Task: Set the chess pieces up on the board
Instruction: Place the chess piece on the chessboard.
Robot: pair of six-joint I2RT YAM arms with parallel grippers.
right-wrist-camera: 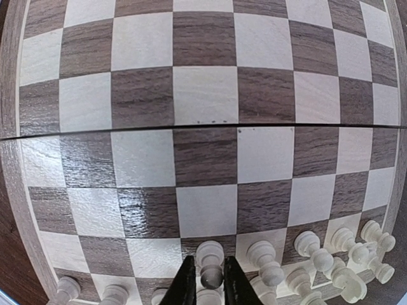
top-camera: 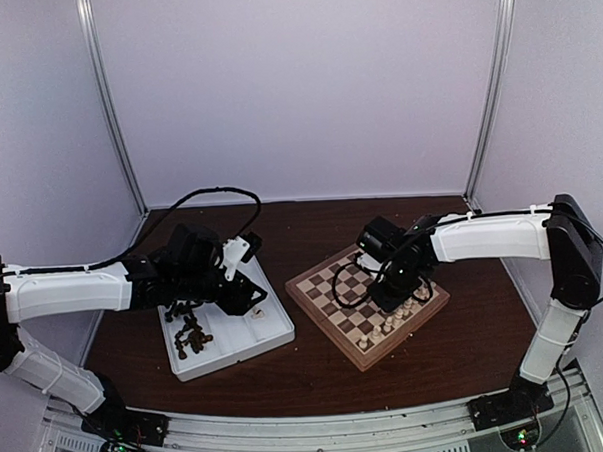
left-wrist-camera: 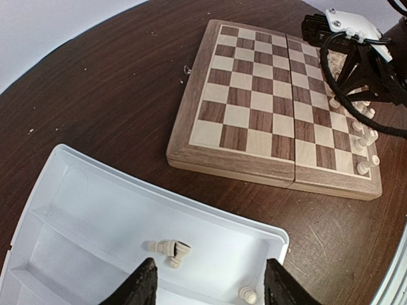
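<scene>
Right arm has the action. The right gripper (right-wrist-camera: 208,283) sits low over the board (right-wrist-camera: 203,95), fingers clamped on a cream piece (right-wrist-camera: 210,255) at the edge where the cream row (right-wrist-camera: 310,244) is filling in. The piece looks upright. From the wrist view I can't tell whether its base is on the square or just above it. I read this as the placing step for one more cream man. Most of the board is bare, and the dark set (top-camera: 191,331) is heaped in the far-left compartment of the white tray (left-wrist-camera: 95,210), so I judge us well short of halfway.

Next move: confirm it's seated, ease the fingers apart only slightly, then lift straight up, because its neighbours stand just beside it and a sideways exit could topple them.

The left gripper (left-wrist-camera: 210,286) hovers over the tray, fingers well apart and holding nothing. Beneath it, three loose cream pieces (left-wrist-camera: 168,246) lie in the tray. Picking one calls for dropping down to straddle it across its narrow body.
</scene>
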